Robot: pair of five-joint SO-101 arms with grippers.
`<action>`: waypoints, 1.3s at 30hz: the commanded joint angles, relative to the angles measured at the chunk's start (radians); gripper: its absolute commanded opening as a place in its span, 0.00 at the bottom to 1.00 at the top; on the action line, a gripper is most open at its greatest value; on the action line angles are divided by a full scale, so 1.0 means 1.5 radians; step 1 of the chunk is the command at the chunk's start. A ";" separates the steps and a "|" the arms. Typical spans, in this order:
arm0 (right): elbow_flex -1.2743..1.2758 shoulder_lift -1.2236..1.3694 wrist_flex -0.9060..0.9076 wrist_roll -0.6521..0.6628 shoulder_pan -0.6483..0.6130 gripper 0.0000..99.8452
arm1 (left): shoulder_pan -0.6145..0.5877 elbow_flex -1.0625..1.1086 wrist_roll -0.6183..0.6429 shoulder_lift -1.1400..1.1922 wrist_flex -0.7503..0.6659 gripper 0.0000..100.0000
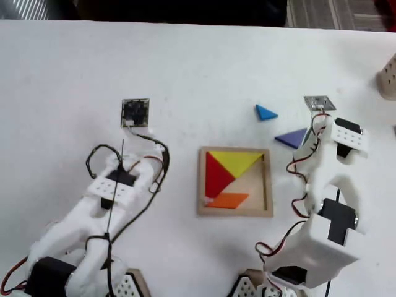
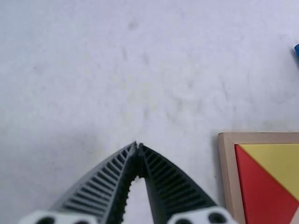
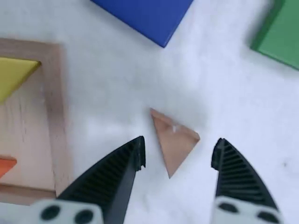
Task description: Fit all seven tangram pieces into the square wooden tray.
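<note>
Gripper of right arm (image 3: 180, 138) hangs spread astride tan triangle (image 3: 174, 144).

Lying flat on the white surface (image 1: 185, 68): square wooden tray (image 1: 236, 213) near the middle, small blue triangle (image 1: 265, 112) and dark blue piece (image 1: 292, 138) beyond its right corner, tan triangle (image 3: 174, 141) near the tray wall, green piece (image 3: 279, 32) apart.

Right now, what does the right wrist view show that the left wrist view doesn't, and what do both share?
Right wrist view: the open right gripper either side of a tan triangle, a green piece, an orange piece in the wooden tray. Left wrist view: the shut left gripper over bare table, the red triangle. Both: the tray's rim, the yellow triangle, a blue piece, perhaps not the same one.
</note>
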 commanded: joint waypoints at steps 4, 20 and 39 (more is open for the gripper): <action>0.052 -0.003 -0.092 0.030 -0.003 0.23 | 0.010 -0.007 -0.008 -0.019 -0.006 0.02; 0.077 -0.003 -0.125 0.036 0.018 0.11 | 0.008 -0.007 -0.008 -0.019 -0.006 0.02; 0.050 -0.010 -0.076 0.053 0.025 0.02 | 0.009 -0.007 -0.008 -0.019 -0.006 0.02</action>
